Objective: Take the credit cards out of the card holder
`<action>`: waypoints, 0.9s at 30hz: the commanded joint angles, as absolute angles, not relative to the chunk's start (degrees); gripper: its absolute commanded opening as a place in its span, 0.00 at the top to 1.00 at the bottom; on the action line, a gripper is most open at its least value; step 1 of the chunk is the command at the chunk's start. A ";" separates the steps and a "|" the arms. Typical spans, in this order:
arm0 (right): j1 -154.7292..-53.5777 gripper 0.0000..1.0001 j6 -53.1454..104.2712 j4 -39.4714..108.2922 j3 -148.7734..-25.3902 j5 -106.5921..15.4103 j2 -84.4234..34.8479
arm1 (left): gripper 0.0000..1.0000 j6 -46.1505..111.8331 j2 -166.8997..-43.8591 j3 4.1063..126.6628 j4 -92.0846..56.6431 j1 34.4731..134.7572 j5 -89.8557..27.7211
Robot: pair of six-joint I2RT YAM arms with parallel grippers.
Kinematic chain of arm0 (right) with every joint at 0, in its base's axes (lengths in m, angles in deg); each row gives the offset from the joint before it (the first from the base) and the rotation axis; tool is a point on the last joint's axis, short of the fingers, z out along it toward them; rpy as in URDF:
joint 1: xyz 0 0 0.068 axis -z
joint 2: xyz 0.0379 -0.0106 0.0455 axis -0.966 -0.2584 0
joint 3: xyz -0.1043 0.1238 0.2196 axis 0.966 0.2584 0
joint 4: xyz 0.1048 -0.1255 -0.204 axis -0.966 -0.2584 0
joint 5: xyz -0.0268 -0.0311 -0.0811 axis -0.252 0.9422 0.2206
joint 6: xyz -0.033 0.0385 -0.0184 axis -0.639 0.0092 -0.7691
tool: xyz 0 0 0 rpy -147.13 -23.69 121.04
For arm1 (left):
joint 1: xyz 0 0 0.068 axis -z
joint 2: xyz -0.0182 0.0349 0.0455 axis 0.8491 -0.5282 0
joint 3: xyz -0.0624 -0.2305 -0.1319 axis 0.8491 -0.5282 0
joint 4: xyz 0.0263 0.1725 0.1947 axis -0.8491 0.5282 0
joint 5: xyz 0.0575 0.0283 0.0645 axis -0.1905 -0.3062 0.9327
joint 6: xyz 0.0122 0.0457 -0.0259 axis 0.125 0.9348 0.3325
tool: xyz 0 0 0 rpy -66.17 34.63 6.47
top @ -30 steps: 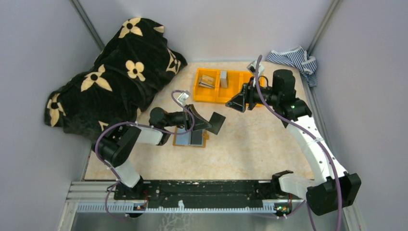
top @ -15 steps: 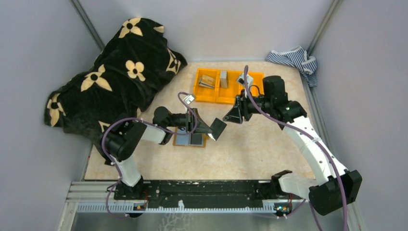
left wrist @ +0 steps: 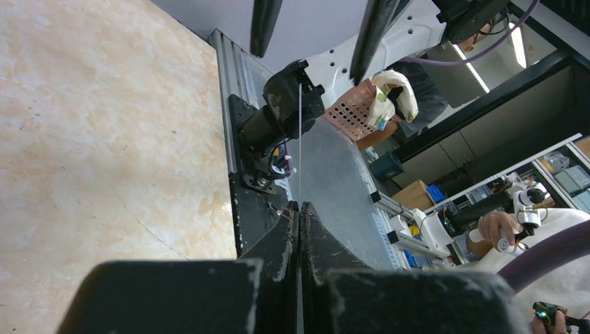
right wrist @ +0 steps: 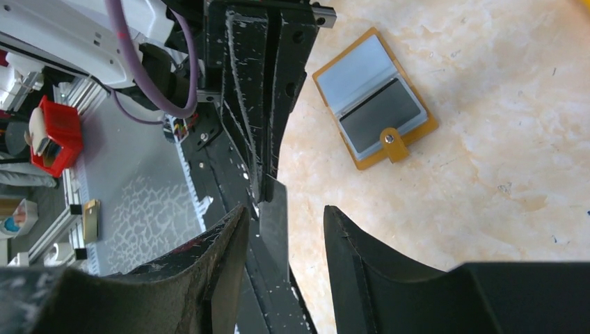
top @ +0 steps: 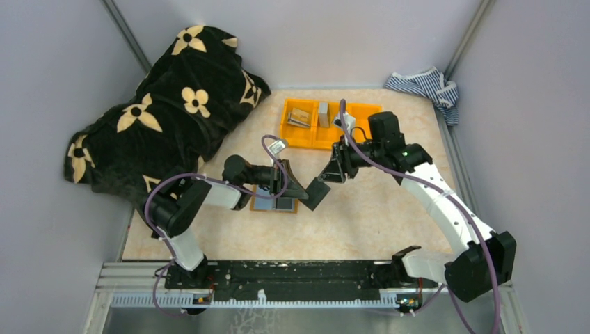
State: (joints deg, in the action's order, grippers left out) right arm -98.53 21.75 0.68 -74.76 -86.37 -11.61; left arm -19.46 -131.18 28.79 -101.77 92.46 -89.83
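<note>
The card holder [top: 276, 204] lies open on the table, orange-tan with grey-blue inside [right wrist: 363, 68]. A dark credit card [right wrist: 385, 115] sits in its pocket beside the snap tab [right wrist: 391, 144]. My left gripper [top: 301, 190] is shut on another dark credit card [top: 316, 194], held off the table to the right of the holder. That card shows edge-on in the left wrist view [left wrist: 300, 139]. My right gripper [top: 325, 175] is open just above it. In the right wrist view the card [right wrist: 275, 219] stands between its fingers [right wrist: 348, 243], nearer the left one, and neither finger presses it.
An orange three-compartment bin [top: 299, 136] with small items stands behind the right gripper. A black blanket with cream flowers [top: 167, 104] fills the back left. A striped cloth [top: 424, 83] lies in the back right corner. The metal rail [top: 292, 275] runs along the near edge.
The right gripper moved left and down from beside the bin to the card's free end, and its jaws narrowed a little. The left gripper shifted slightly toward the near edge, still gripping the card.
</note>
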 commanded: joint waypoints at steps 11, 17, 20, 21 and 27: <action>-100.58 0.59 19.89 -0.20 -73.87 -86.82 -13.03 | 1.00 -19.67 -129.71 30.35 -118.10 92.66 -91.87; -100.52 0.75 20.28 0.27 -72.73 -86.73 -11.99 | 1.00 -19.57 -129.81 30.73 -118.10 92.57 -91.45; -100.54 0.94 20.58 0.76 -72.29 -87.01 -11.89 | 1.00 -19.64 -129.77 30.74 -118.10 92.57 -91.30; -100.53 1.00 20.52 0.92 -72.20 -87.42 -11.91 | 1.00 -19.65 -129.69 30.76 -118.10 92.57 -91.22; -100.52 1.00 22.49 4.23 -71.64 -88.26 -11.05 | 0.95 -19.75 -129.70 30.48 -118.04 92.31 -90.03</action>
State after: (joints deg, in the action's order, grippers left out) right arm -100.04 21.80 0.09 -71.81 -88.21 -12.63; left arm -19.96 -130.77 29.18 -101.77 92.38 -90.38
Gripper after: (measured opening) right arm 0.009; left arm 0.006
